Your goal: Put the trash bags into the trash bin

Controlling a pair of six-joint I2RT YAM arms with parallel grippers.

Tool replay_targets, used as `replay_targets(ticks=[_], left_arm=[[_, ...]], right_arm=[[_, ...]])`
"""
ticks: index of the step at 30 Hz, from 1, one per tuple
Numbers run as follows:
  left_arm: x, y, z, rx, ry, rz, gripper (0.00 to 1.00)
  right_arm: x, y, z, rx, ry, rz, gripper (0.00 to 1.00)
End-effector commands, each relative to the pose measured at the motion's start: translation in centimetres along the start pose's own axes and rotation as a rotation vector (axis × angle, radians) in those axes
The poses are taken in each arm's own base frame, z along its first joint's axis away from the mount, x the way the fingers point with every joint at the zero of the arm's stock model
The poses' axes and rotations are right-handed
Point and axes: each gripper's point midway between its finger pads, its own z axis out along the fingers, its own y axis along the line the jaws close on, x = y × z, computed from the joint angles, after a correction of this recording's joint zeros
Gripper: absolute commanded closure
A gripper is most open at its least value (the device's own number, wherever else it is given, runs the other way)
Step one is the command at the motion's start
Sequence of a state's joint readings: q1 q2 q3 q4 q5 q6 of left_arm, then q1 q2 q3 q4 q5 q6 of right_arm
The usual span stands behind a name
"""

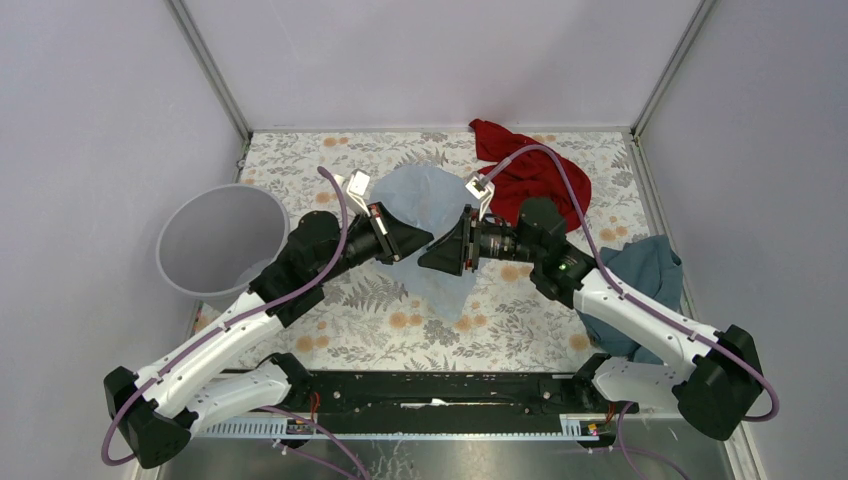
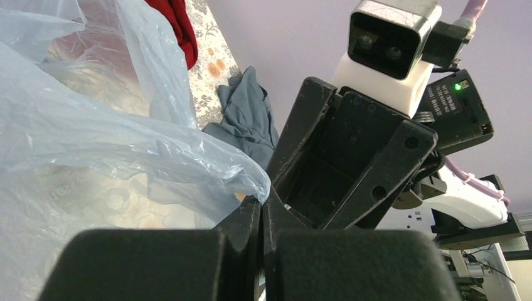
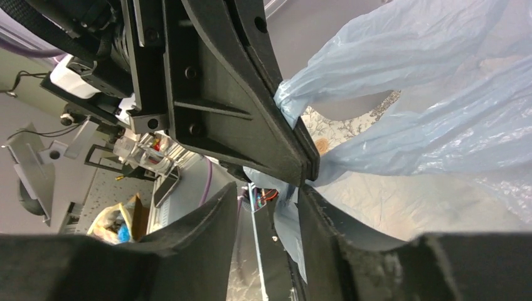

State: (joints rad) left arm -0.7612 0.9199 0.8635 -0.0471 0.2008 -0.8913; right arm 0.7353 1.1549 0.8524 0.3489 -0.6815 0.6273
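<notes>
Left gripper [image 2: 262, 227] was fully shut, fingers pressed together and pinching a gathered edge of the trash bag [image 1: 425, 195]. The right wrist view showed this too, with pale-blue film coming out on both sides of the closed tips. Right gripper [image 3: 268, 195] was partly open, with a clear gap between its fingers. A thin strip of the bag hung in that gap, but the fingers were not clamped on it, so it had no grip. The two grippers met nose to nose over the middle of the table [image 1: 380, 330], the right one's tips just beside the left one's. The bag was spread around that meeting point, part of it on the far side toward the back wall and part trailing toward the near edge. It was crinkly and translucent, so the floral table cover showed through. The bag was outside the trash bin [image 1: 230, 225]. The bin stood upright at the table's left edge with its mouth up, beside the left arm's forearm and apart from the bag. A red cloth [image 1: 525, 165] lay bunched at the far right of the table, close to the bag's far edge. A dark teal cloth [image 1: 645, 270] lay at the right edge, partly under the right arm.
</notes>
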Motion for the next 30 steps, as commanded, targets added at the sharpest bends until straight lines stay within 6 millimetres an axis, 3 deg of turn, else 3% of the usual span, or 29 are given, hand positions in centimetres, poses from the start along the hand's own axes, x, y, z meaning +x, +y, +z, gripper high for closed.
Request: replay_targets(ticks=[1,5,8,14,16,19,22,25,30], left_arm=[[-1.3,-1.8,0.2,0.07,-0.057,-0.005,1.0],[-1.0,-1.7,0.6,0.071,-0.039,-0.014,1.0],[-0.8,-1.4,0.7,0.06,-0.031,-0.022,1.0],[-0.9,-1.3,0.3,0.041,-0.03,-0.014,1.0],[-1.1,-1.2,0.0,0.025,-0.038,0.0,0.84],[-2.3,-0.8,-0.9,-0.05,-0.059,0.075,0.43],[-3.9,1.9,-3.5,-0.285,-0.076,0.185,0.26],[-6.7,4.6,-8.0,-0.557,-0.14,0.28,0.14],[-10.7,7.3,-15.9,-0.903,-0.286,0.407,0.09]], right_arm=[[-1.4,1.8,-0.1,-0.052,-0.066,-0.07,0.48],[-1.7,1.7,0.9,-0.066,-0.087,-0.043,0.34],[-1.9,1.8,1.8,-0.074,-0.109,-0.036,0.34],[-2.0,0.7,2.6,-0.027,-0.147,-0.02,0.57],[-1.9,-0.1,2.5,0.006,-0.168,-0.002,0.76],[-1.7,-1.8,1.7,0.097,-0.208,0.019,0.99],[-1.1,-3.9,0.3,0.227,-0.227,0.009,1.0],[-0.5,-5.4,-1.5,0.344,-0.226,-0.027,1.0],[-1.1,-5.1,-4.1,0.419,-0.265,-0.081,1.0]])
